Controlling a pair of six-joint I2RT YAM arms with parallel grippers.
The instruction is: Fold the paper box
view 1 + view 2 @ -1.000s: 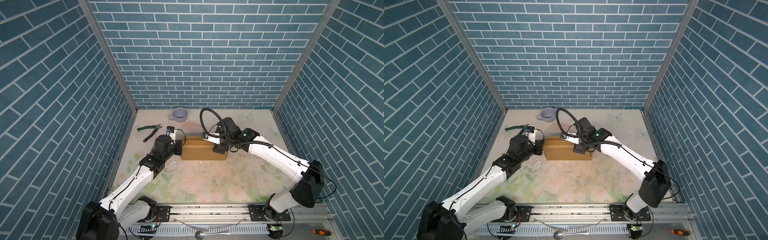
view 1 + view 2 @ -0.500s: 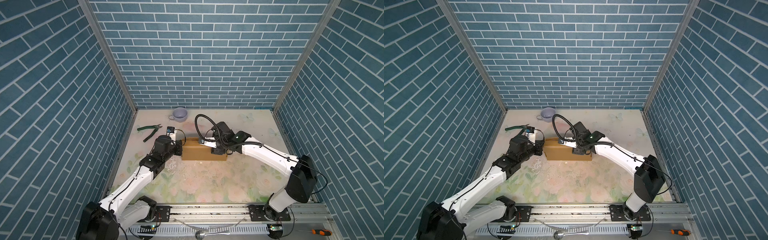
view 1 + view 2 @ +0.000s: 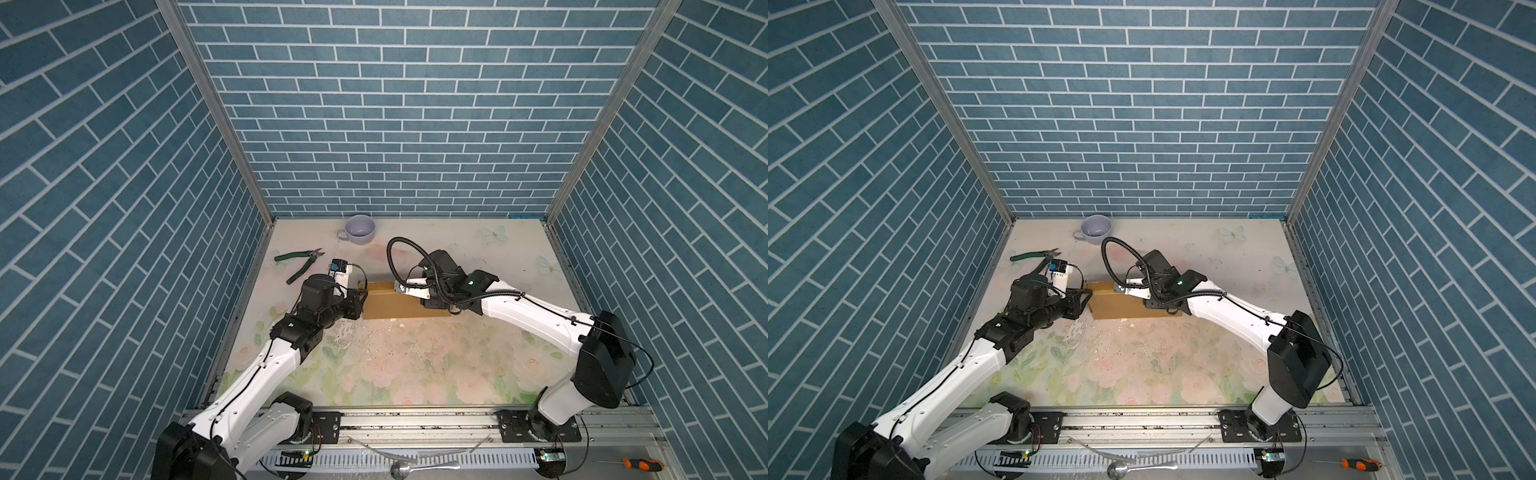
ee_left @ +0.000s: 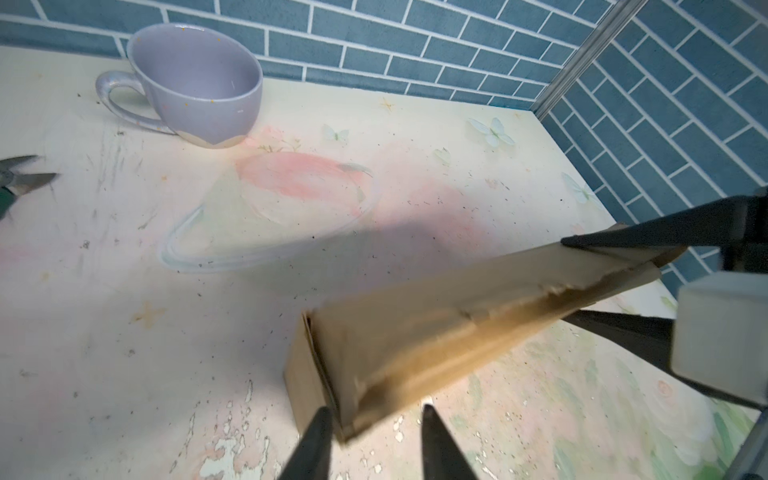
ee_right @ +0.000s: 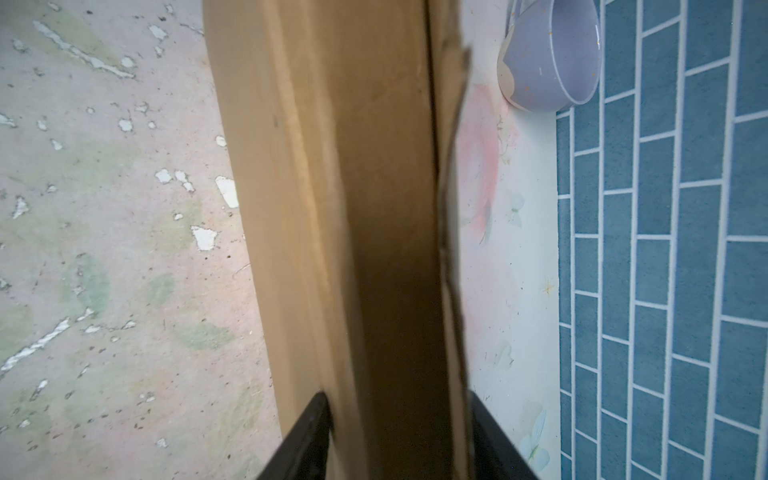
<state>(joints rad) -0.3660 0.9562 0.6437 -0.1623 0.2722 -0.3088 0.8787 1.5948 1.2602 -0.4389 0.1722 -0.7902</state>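
White arms (image 3: pixel 266 374), black joints (image 3: pixel 604 361), looping black cable (image 3: pixel 389 259), tapered black left pincer (image 4: pixel 372 411).

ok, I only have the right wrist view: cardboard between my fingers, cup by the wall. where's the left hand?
Observer: The left hand is at the other end of the paper box, open, with its fingers either side of a corner.
Operator: anything loose near it?
Observer: Green-handled pliers lie on the table, farther back and to the left, apart from the box.
Operator: front edge?
Observer: A spoon lies off the table, below the front rail.
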